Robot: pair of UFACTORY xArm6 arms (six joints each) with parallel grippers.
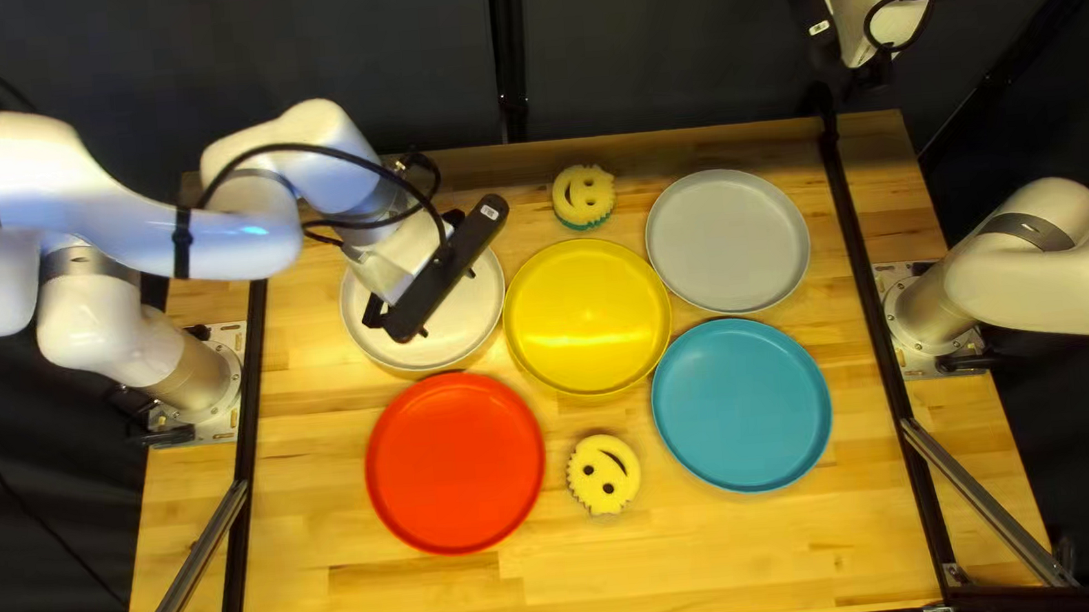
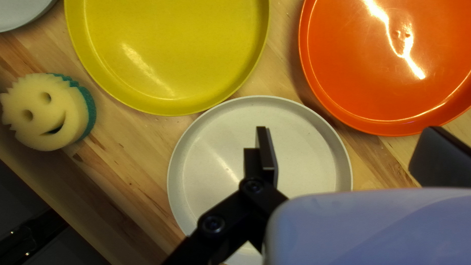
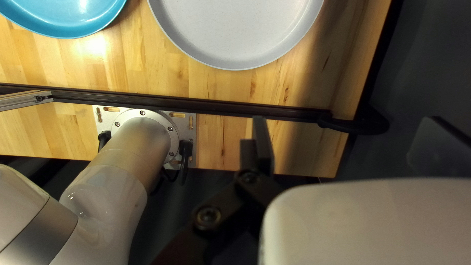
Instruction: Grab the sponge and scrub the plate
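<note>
Empty, fingers parted, left gripper (image 2: 348, 132) is being held over round off-white plastic-looking plate (image 2: 216, 147), likely for reaching smiling yellow-and-green foam sponge (image 2: 41, 113) beside red plate on wooden table (image 1: 720, 564); right gripper (image 3: 347, 122), likewise spread, is being held aside, presumably leaving room.

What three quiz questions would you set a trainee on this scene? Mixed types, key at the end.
1. Multiple choice. The left hand hovers over the white plate. It is:
A) shut on a sponge
B) open
C) shut on the plate's rim

2. True or false. The sponge nearer the far edge of the table sits on the gray plate.

3. Fill in the color. In the top left view, the near sponge lies between the red plate and the ____ plate.

Key: 1 B; 2 false, it lies on the table itself; 3 blue.
</note>
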